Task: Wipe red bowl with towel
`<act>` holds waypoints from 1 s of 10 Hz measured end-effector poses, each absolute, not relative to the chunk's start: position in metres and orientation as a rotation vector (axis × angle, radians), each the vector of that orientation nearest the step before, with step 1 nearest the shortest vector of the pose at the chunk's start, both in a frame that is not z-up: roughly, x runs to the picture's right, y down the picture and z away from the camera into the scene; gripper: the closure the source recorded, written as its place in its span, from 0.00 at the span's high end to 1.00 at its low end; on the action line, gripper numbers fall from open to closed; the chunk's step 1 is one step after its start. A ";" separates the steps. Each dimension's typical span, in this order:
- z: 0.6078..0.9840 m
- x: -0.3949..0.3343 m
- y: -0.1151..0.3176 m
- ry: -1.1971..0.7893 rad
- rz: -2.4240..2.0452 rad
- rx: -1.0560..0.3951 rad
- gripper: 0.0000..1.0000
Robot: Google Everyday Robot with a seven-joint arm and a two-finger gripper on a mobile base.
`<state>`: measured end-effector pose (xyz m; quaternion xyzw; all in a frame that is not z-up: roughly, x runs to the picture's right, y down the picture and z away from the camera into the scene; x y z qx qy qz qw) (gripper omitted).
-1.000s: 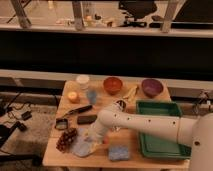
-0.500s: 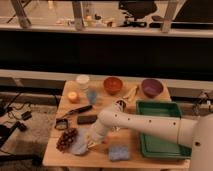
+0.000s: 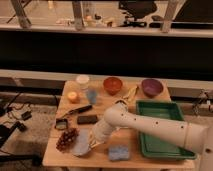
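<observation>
One white arm (image 3: 150, 127) is reaching across the front of the wooden table (image 3: 106, 101), and its gripper (image 3: 92, 143) is hanging low over the near-left part. It is meeting the right edge of a pale blue-grey towel (image 3: 80, 145) that is lying crumpled on the table. The gripper appears to be touching the cloth, but how far apart the jaws are standing, and whether they are pinching the towel, cannot be told.

Just beyond the towel, to the left of the jaws, a bunch of dark grapes (image 3: 67, 138) is lying against the cloth. A blue sponge (image 3: 119, 153) is sitting near the jaws on their right, at the front edge. Behind the jaws a flat black block (image 3: 87, 119) and a dark slim tool (image 3: 75, 111) are lying.

The red bowl (image 3: 113, 85) is standing upright well apart from the jaws, at the far edge of the table, with nothing touching it. A purple bowl (image 3: 151, 87) is sitting to its right, a banana (image 3: 131, 92) between the two. A white cup (image 3: 83, 81), an orange (image 3: 73, 96) and a blue cup (image 3: 91, 96) are grouped far from the jaws on the left. A green tray (image 3: 150, 107) is lying under the forearm.
</observation>
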<state>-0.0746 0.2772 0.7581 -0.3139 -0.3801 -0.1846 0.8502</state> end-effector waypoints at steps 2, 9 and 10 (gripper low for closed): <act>0.748 -0.069 0.269 -0.822 -0.385 -0.639 0.18; 0.713 -0.049 0.228 -0.864 -0.373 -0.543 0.18; 0.708 -0.048 0.219 -0.870 -0.376 -0.519 0.18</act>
